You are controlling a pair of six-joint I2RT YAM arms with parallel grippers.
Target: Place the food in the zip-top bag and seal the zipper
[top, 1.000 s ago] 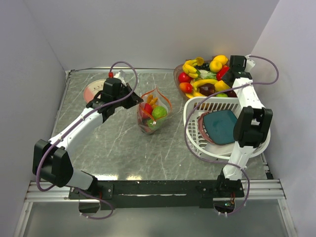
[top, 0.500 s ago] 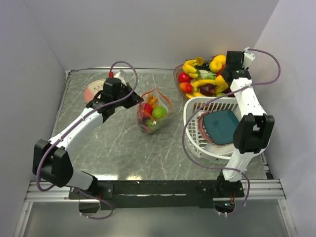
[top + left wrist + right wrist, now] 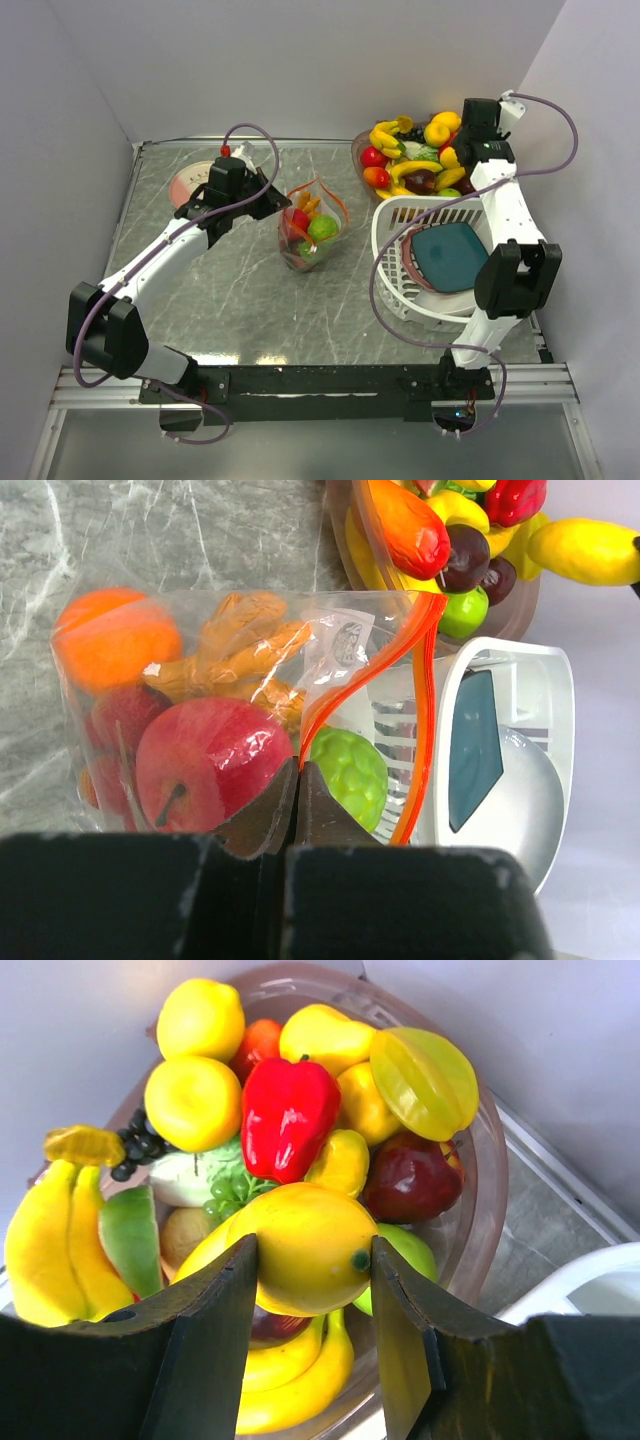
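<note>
The clear zip-top bag (image 3: 310, 235) stands mid-table with its orange-red zipper strip (image 3: 420, 680) gaping open. Inside it are a red apple (image 3: 210, 760), an orange (image 3: 110, 640) and a bumpy green fruit (image 3: 350, 770). My left gripper (image 3: 278, 205) is shut on the left edge of the bag's mouth (image 3: 297, 770). My right gripper (image 3: 455, 160) is over the clear bowl and shut on a yellow-orange fruit (image 3: 305, 1245), with both fingers touching its sides. The zipper's white slider is not visible.
The clear bowl (image 3: 490, 1190) at the back right is heaped with several toy fruits and vegetables (image 3: 410, 150). A white slatted basket (image 3: 390, 215) holding a teal plate (image 3: 448, 255) stands just in front of the bowl. A round pink-and-white object (image 3: 185, 185) lies at the back left.
My right wrist has shifted a little back and to the right over the bowl. The left arm and the bag have not moved.
</note>
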